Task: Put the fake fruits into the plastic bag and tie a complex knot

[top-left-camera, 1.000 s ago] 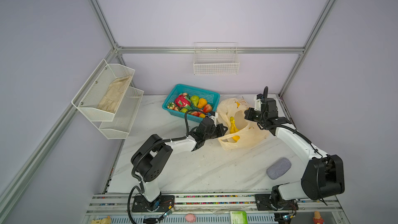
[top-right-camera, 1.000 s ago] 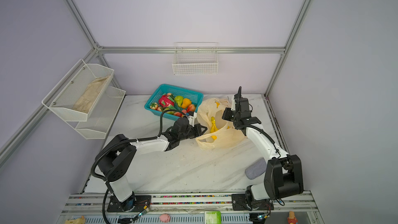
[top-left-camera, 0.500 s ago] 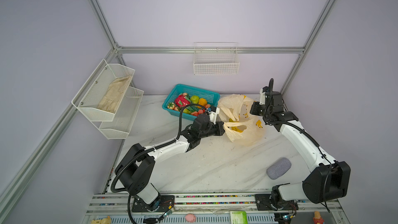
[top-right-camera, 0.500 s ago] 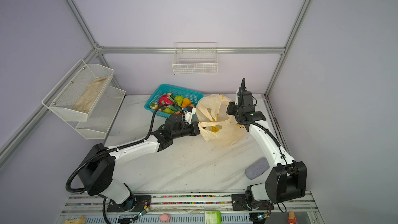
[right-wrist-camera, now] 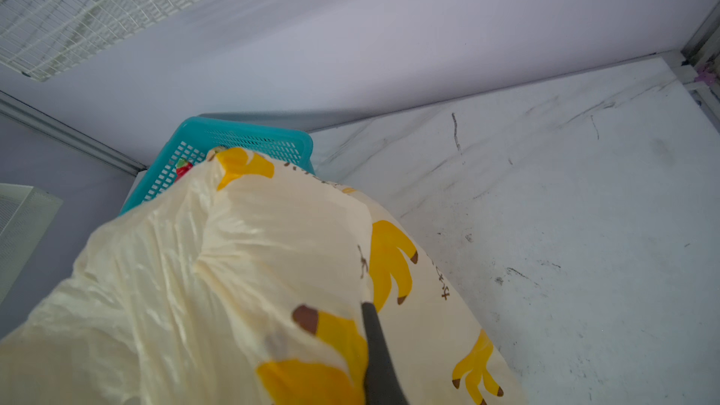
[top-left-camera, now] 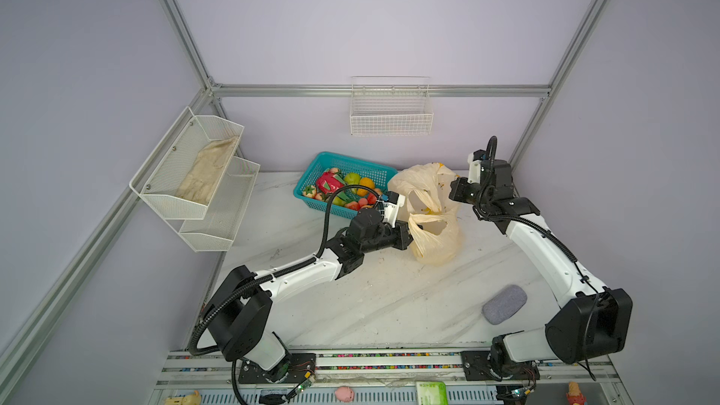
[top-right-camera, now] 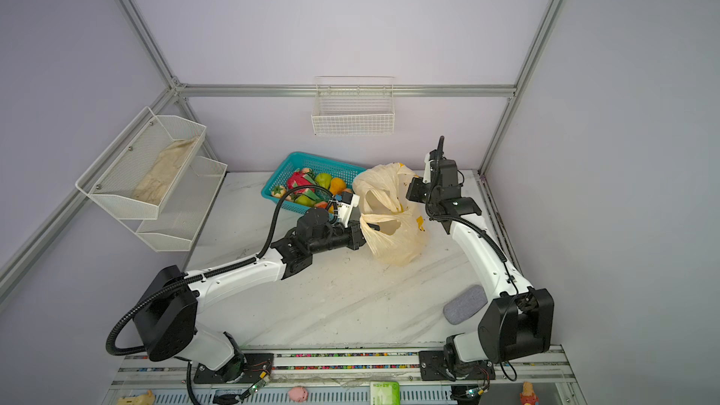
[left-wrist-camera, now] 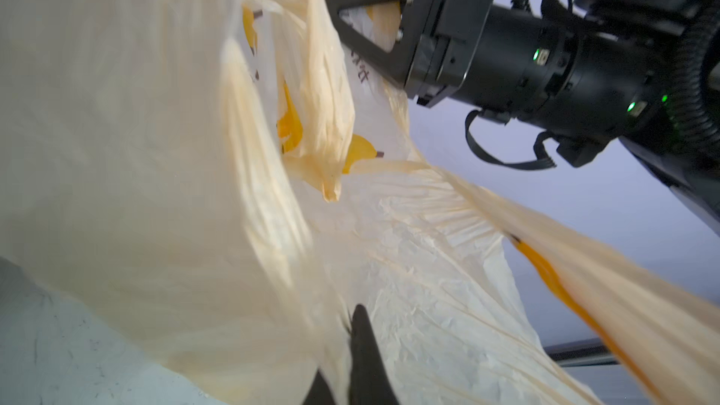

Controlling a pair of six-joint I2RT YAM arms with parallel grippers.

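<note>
- Left end effector (top-left-camera: 408,232) is clamped tight on the near rim of the plastic bag (top-left-camera: 438,245).
- Right end effector (top-left-camera: 454,192) pinches the bag's far side, and the mouth is stretched between the two.
- Bag hangs down to the surface (top-left-camera: 389,298), just beside the teal basket (top-left-camera: 350,159).
- Fake fruits (top-left-camera: 343,187) are heaped in that basket.

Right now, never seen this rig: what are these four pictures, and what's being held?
Two white-and-black robot arms, the left arm and the right arm, stand at a marble table. Two pictures look down from overhead and show nearly the same view. The other two come from cameras on the arms' wrists. On the table are a teal basket of fake fruits, a grey pad and the plastic bag. Both arms' jaws are shut on the plastic bag, one on each side.
</note>
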